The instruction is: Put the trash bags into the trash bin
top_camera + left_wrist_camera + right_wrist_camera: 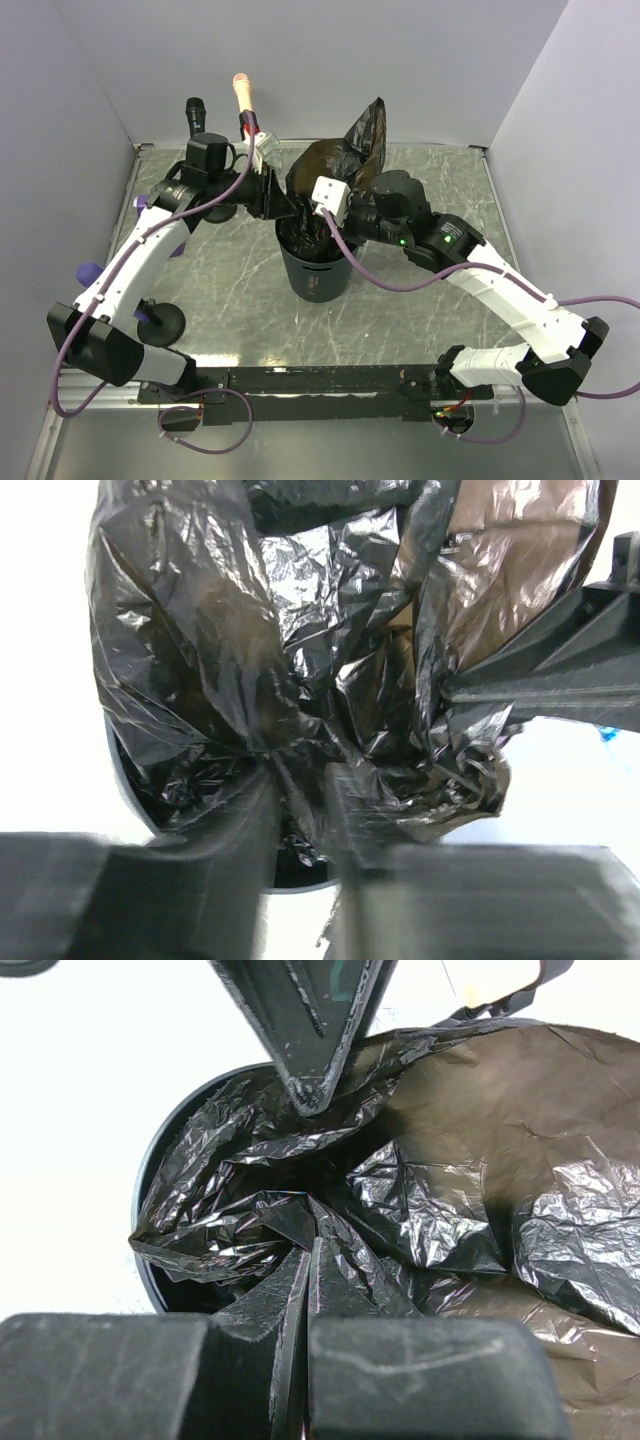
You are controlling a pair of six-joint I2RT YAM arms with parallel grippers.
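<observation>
Top view: the trash bin [315,268] stands mid-frame on the worktop [470,200]. The trash bag [350,160] billows from it toward upper right, and both arms are equally near.

Left wrist view: the left gripper [300,790] pinches a bag fold at lower centre.

Right wrist view: the right gripper [308,1250] clamps film inside the rim, with the loose bulk lying to the right.

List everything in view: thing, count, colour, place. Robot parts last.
trash bin: one, dark blue-grey, table centre
trash bag: at least one, black, crumpled, partly in the bin, the rest rising behind it
black microphone: one, back left
pink microphone: one, back left
round base: one, black, near left
purple pieces: at least two, left side, unidentifiable
table: one, grey marbled
left gripper: black, pinching the bag over the bin
right gripper: black, pinching the bag
left arm, right arm: white
</observation>
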